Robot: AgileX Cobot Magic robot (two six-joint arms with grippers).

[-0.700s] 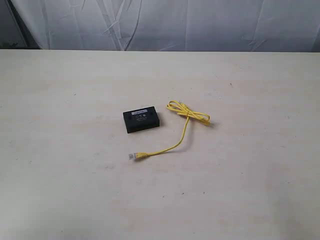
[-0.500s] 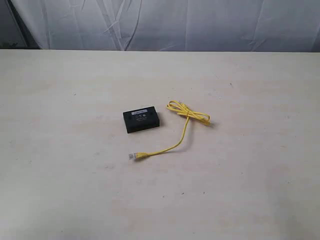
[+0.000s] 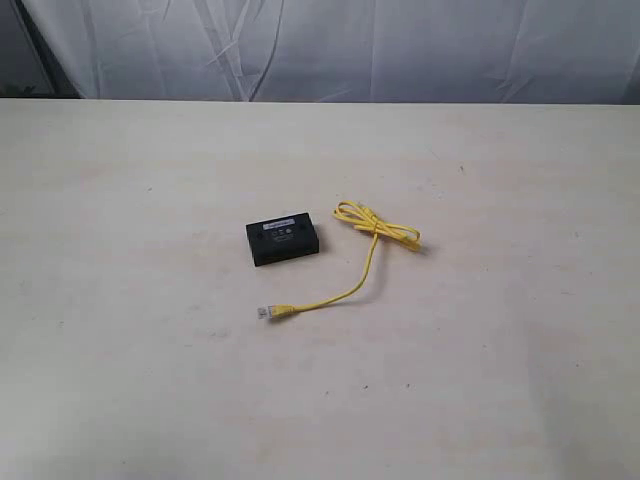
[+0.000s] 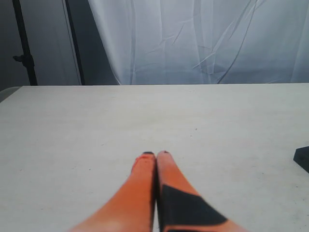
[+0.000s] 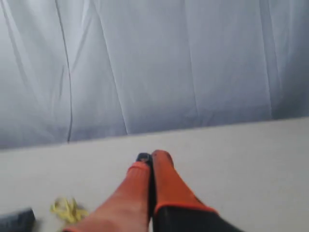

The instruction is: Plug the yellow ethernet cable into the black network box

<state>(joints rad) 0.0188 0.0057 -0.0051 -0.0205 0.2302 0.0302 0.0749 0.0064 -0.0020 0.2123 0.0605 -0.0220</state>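
The black network box (image 3: 282, 241) lies flat near the table's middle, pale label strip on top. Right of it rests the yellow ethernet cable (image 3: 365, 262), its knotted loops at the far end and its clear plug (image 3: 264, 312) in front of the box, a short gap away. Neither arm appears in the exterior view. In the left wrist view my left gripper (image 4: 155, 154) is shut and empty above bare tabletop, with a corner of the box (image 4: 302, 158) at the frame's edge. My right gripper (image 5: 152, 155) is shut and empty too; the cable's loops (image 5: 69, 209) and the box (image 5: 17, 220) show blurred beside it.
The pale table (image 3: 500, 380) runs wide on all sides of the two objects. A grey-white curtain (image 3: 400, 45) hangs behind its far edge. A dark stand (image 4: 24, 43) rises past the table's corner in the left wrist view.
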